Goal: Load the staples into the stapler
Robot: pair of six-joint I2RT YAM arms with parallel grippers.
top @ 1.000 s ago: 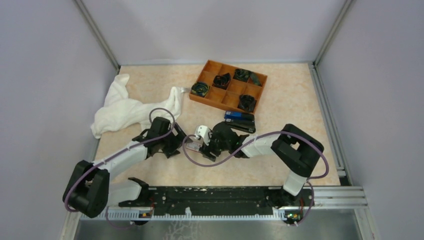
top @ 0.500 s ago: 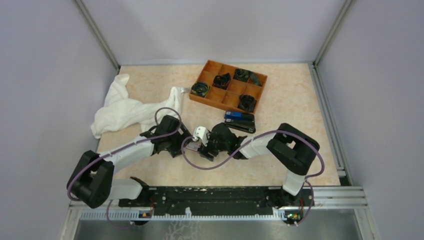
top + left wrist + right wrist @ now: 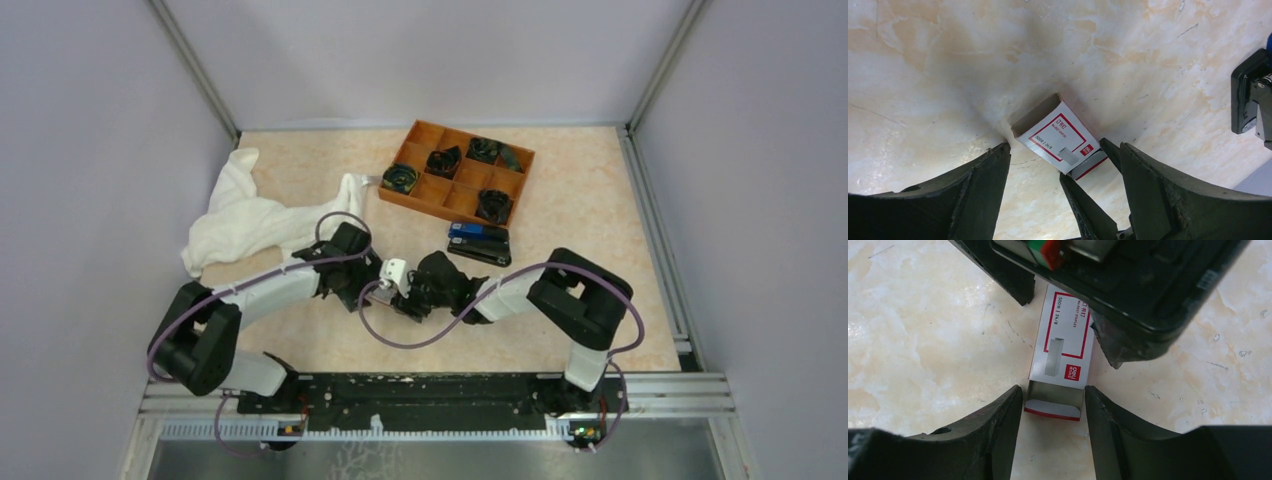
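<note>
Mid-table, both arms meet over the staples carton (image 3: 1063, 340), which lies flat on the table (image 3: 913, 340) with its inner drawer (image 3: 1054, 402) slid partly out. The right gripper (image 3: 1054, 390) flanks the drawer's end, fingers just beside its sides; whether they pinch it cannot be told. The left gripper (image 3: 1064, 147) stands wide open around the carton's sleeve, not clamped on it. The risk: with the sleeve unheld, a pull may drag the whole light carton along, or jerk the drawer free and spill strips. Beyond lies a blue-and-black stapler (image 3: 480, 243); the all-black stapler lies right beside it.
</note>
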